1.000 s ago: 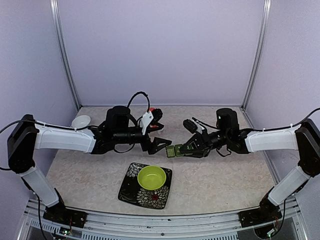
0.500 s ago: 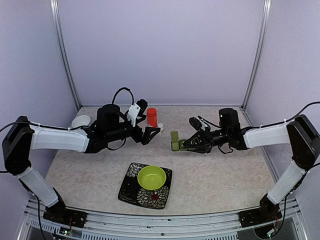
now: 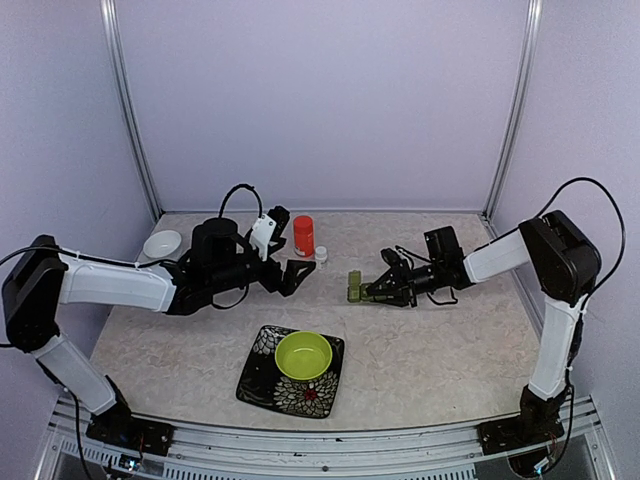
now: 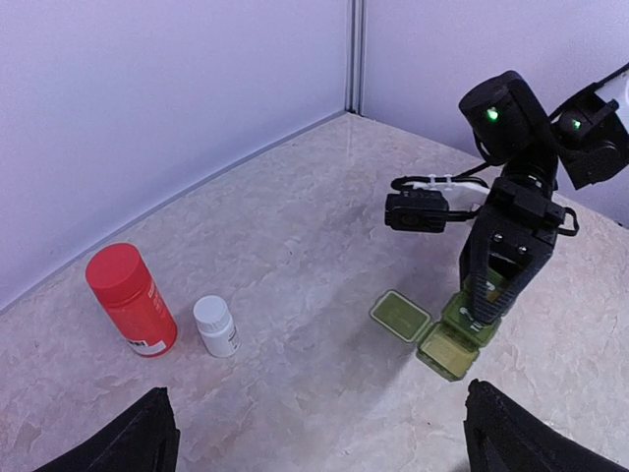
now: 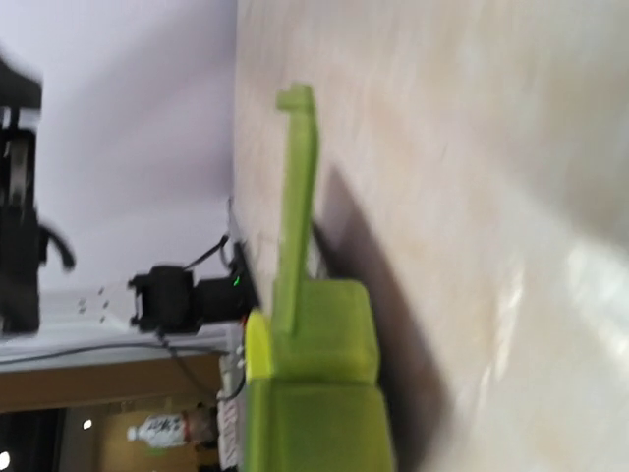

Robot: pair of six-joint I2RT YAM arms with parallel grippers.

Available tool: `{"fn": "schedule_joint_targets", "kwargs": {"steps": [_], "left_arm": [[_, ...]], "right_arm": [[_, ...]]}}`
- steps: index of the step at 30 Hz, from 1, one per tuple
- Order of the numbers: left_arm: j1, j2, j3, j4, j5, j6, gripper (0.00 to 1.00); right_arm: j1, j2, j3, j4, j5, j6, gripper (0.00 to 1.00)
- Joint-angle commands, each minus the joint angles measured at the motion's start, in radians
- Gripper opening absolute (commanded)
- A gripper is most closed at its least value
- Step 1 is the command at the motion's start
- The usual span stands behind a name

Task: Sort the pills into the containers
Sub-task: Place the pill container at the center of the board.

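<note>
Fingers point(image 4: 138, 442) on the left gripper point(image 4: 319, 393) are spread wide; right gripper point(image 4: 488, 300) pinches the small dark green plastic pillbox point(image 4: 447, 349) centre-right, one lid open.

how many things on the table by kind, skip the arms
bottles: 2 (red plastic pill bottle, small white plastic bottle)
dishes: 3 (lime-green round bowl, black floral square plate, small white dish)
pillboxes: 1 (green plastic pillbox)
total: 6

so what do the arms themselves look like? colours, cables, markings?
Left arm and right arm match: white shells on links, black joints. Left gripper and right gripper black, two-finger. Black cables loop over wrists. Green lights on right wrist; white bracket on left.
</note>
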Motion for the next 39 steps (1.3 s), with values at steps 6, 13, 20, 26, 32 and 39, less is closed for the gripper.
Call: {"fn": "schedule_joint_targets", "kwargs": {"steps": [6,13,20,26,32,39], "left_arm": [[-0.029,-0.049,-0.022,0.016,-0.04,0.007,0.99],[-0.033,-0.06,-0.034,0.017,-0.048,0.004,0.99],[-0.036,-0.06,-0.033,0.023,-0.045,-0.002,0.99],[-0.039,-0.063,-0.037,0.024,-0.046,-0.002,0.99],[-0.039,-0.069,-0.04,0.024,-0.046,0.0,0.99],[-0.041,-0.067,-0.039,0.031,-0.042,-0.001,0.99]], "right_arm": [[-0.021,0.141,0.205,-0.271,0.118,-0.163,0.07],[-0.023,0.148,0.233,-0.383,0.214,-0.235,0.17],[-0.03,0.128,0.217,-0.428,0.264,-0.264,0.36],[-0.043,0.106,0.202,-0.465,0.286,-0.293,0.48],[-0.07,0.053,0.191,-0.533,0.388,-0.34,0.53],[-0.088,-0.024,0.182,-0.612,0.552,-0.386,0.54]]}}
